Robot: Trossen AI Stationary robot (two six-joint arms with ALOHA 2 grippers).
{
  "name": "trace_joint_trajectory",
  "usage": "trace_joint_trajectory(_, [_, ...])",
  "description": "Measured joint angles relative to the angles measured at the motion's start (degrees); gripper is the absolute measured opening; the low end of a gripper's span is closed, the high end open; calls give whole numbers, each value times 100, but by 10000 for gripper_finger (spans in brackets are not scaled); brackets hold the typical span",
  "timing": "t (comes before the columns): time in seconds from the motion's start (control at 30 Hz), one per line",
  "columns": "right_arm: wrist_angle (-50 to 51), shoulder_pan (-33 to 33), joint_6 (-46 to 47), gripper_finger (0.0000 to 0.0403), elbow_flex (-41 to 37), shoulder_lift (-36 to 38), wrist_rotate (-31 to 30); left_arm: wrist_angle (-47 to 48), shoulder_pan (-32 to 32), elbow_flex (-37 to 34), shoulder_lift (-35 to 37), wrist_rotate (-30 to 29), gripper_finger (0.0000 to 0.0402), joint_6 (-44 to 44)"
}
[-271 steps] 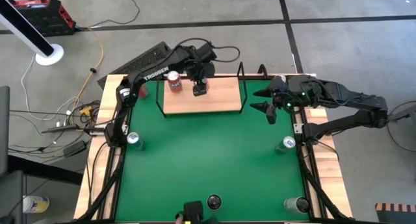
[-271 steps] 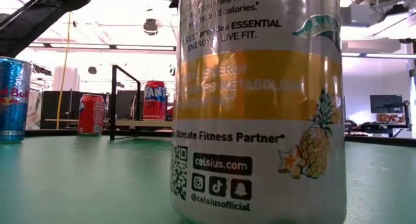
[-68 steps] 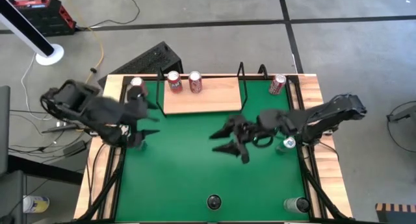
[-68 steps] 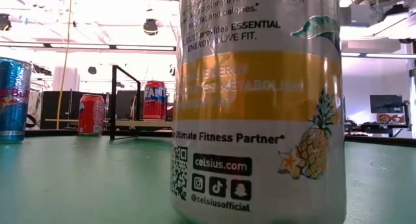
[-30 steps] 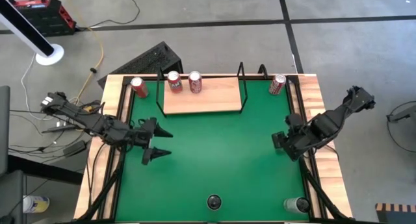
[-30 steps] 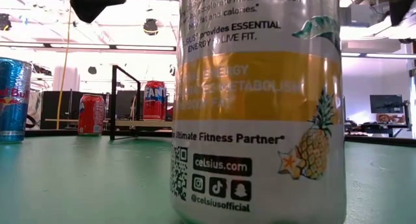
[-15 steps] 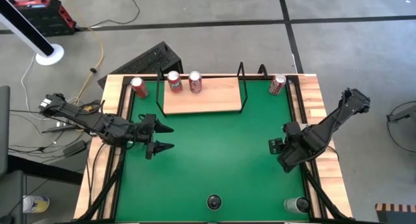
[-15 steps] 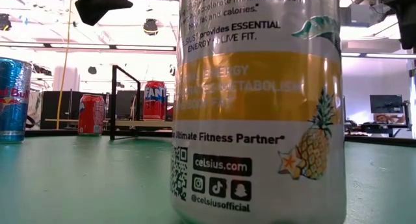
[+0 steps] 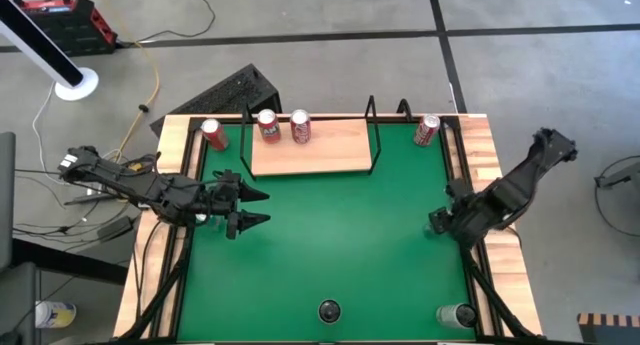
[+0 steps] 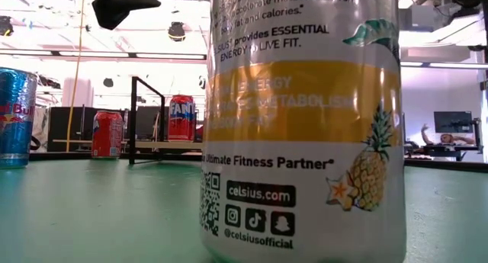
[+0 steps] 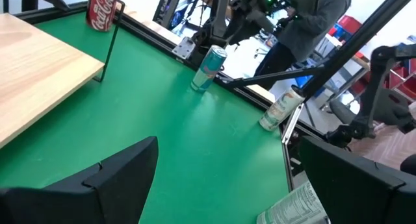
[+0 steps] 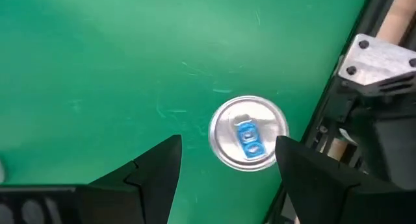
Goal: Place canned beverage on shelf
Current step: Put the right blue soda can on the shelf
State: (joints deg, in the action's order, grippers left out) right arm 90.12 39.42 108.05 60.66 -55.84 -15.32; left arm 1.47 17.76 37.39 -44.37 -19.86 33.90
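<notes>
Silver blue-tabbed can stood below the open right gripper at three o'clock; open left gripper waited at nine.

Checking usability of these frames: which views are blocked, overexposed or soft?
Low view: a Celsius can right at the lens blocks the middle, and the bright room behind is blown out. Right wrist view: the can top is sharp. Left wrist view: near fingers are soft.

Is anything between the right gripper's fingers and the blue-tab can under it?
No. In the right wrist view the can stands upright just beyond the open right gripper, with only bare green table around it.
</notes>
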Motion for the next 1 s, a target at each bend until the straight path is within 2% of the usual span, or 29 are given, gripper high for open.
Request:
trace_joint_trajectory(0.17, [-8, -144, -571, 275, 0, 392, -68, -165, 2, 0, -1, -87, 357, 5])
trace_joint_trajectory(0.5, [-14, -682, -1707, 275, 0, 134, -126, -235, 2, 2, -114, -182, 357, 76])
trace_joint_trajectory(0.73, [-28, -889, -2301, 275, -42, 26, 208, -226, 2, 4, -317, -148, 357, 176])
trace_joint_trajectory(1.0, [-71, -913, -2363, 275, -631, 46, 665, -219, 2, 4, -453, -65, 357, 193])
